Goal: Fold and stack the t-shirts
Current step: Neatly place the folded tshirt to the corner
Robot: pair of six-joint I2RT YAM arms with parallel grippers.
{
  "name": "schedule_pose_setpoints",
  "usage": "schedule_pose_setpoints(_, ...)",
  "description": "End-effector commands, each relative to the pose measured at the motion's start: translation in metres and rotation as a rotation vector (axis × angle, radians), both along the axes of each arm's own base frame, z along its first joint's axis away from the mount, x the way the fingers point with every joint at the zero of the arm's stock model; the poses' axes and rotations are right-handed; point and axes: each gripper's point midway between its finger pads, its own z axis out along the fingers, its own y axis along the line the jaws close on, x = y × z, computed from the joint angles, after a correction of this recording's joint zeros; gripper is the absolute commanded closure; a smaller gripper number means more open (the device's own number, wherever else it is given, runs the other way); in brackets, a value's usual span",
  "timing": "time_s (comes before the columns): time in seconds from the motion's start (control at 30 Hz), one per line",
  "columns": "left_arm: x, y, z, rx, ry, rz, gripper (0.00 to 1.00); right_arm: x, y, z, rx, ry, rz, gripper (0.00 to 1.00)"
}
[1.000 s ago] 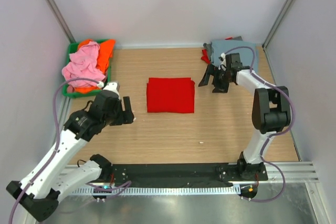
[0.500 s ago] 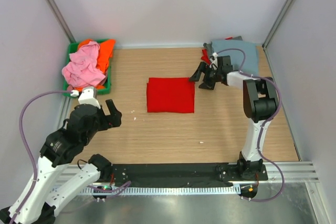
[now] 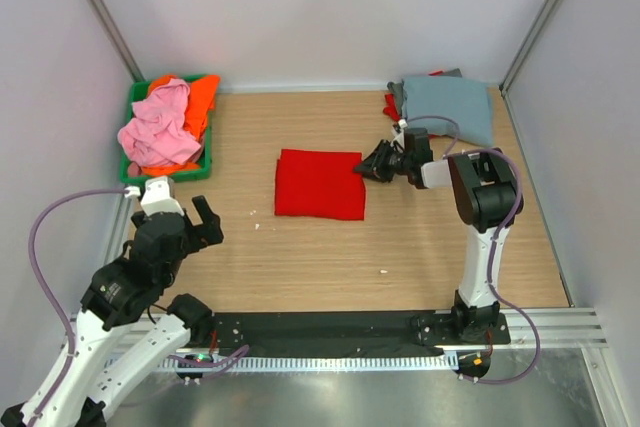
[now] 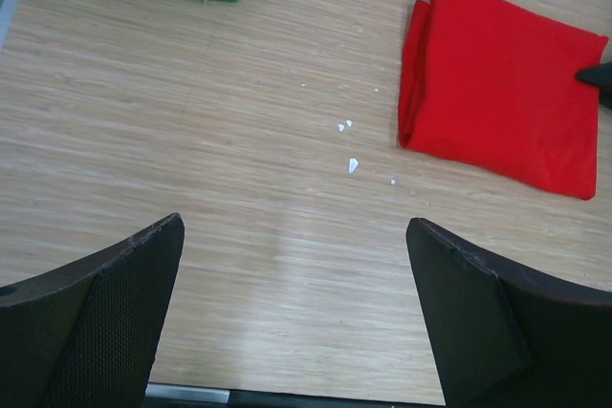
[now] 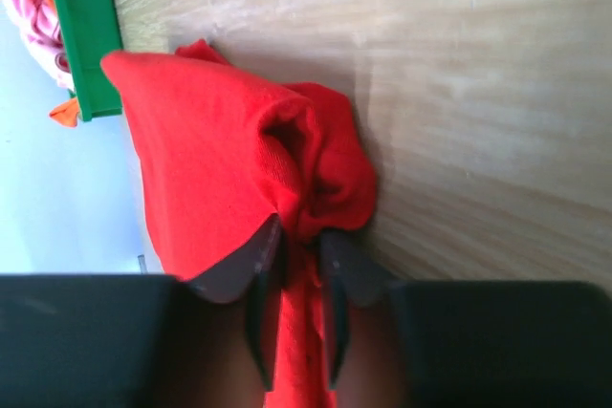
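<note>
The soft red t-shirt (image 3: 318,184), folded into a flattish rectangle, is lying mid-way across the wood-grain bench (image 3: 300,257), its long axis running left-right. The right jaws are clenching its bunched right edge; the left jaws are hanging released.

Bright, even light falls from above, shadows soft; a pale sheen streaks the table (image 4: 287,274); the right end effector (image 5: 298,233) looms dark and blurred.

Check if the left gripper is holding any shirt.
No, the left gripper hangs open above the table, with the red t-shirt lying clear of it.
</note>
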Motion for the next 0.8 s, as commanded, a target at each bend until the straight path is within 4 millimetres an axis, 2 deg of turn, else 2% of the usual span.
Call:
schedule_pose_setpoints(0.0, 0.006, 0.005, 0.014, -0.028, -0.067, 0.053, 0.00, -0.013, 0.014, 0.009, 0.108, 0.004, 0.012, 0.78)
schedule_pose_setpoints(0.07, 0.005, 0.006, 0.014, -0.032, -0.073, 0.055, 0.00, -0.013, 0.021, 0.032, 0.196, -0.011, 0.019, 0.85)
schedule_pose_setpoints(0.1, 0.005, 0.006, 0.014, -0.035, -0.074, 0.058, 0.00, -0.009, 0.022, 0.047, 0.227, -0.051, 0.021, 0.93)
schedule_pose_setpoints(0.17, 0.005, 0.007, 0.015, -0.039, -0.081, 0.060, 0.00, -0.003, 0.024, 0.080, 0.263, -0.112, 0.030, 0.98)
schedule_pose_setpoints(0.27, 0.004, 0.007, 0.014, -0.039, -0.079, 0.062, 0.00, 0.005, 0.020, 0.109, 0.218, -0.140, 0.034, 0.99)
schedule_pose_setpoints(0.33, 0.003, 0.008, 0.015, -0.041, -0.081, 0.064, 0.00, 0.017, 0.013, 0.115, 0.096, -0.143, 0.035, 0.98)
schedule_pose_setpoints(0.37, 0.003, 0.008, 0.015, -0.042, -0.082, 0.064, 0.00, 0.030, 0.011, 0.133, 0.064, -0.180, 0.033, 0.99)
schedule_pose_setpoints(0.4, 0.003, 0.008, 0.015, -0.044, -0.086, 0.064, 0.00, 0.027, 0.005, 0.124, 0.003, -0.139, 0.039, 0.99)
schedule_pose_setpoints(0.47, 0.002, 0.009, 0.016, -0.047, -0.090, 0.064, 0.00, 0.041, -0.007, 0.135, -0.031, -0.140, 0.014, 0.99)
schedule_pose_setpoints(0.53, 0.002, 0.009, 0.017, -0.054, -0.099, 0.066, 0.00, 0.044, -0.017, 0.130, -0.073, -0.105, 0.003, 0.99)
schedule_pose_setpoints(0.57, 0.001, 0.010, 0.017, -0.054, -0.102, 0.065, 0.00, 0.055, -0.024, 0.144, -0.086, -0.138, -0.010, 0.99)
schedule_pose_setpoints(0.6, 0.002, 0.010, 0.017, -0.054, -0.102, 0.065, 0.00, 0.054, -0.029, 0.136, -0.113, -0.090, -0.010, 0.99)
schedule_pose_setpoints(0.63, 0.001, 0.009, 0.017, -0.056, -0.102, 0.064, 0.00, 0.058, -0.033, 0.138, -0.131, -0.093, -0.011, 0.98)
schedule_pose_setpoints(0.67, 0.001, 0.010, 0.017, -0.055, -0.101, 0.064, 0.00, 0.070, -0.037, 0.154, -0.166, -0.150, -0.008, 0.98)
schedule_pose_setpoints(0.7, 0.002, 0.009, 0.016, -0.054, -0.100, 0.064, 0.00, 0.068, -0.044, 0.144, -0.197, -0.091, -0.007, 0.99)
schedule_pose_setpoints(0.77, 0.002, 0.009, 0.017, -0.052, -0.099, 0.063, 0.00, 0.074, -0.053, 0.147, -0.260, -0.105, 0.008, 0.99)
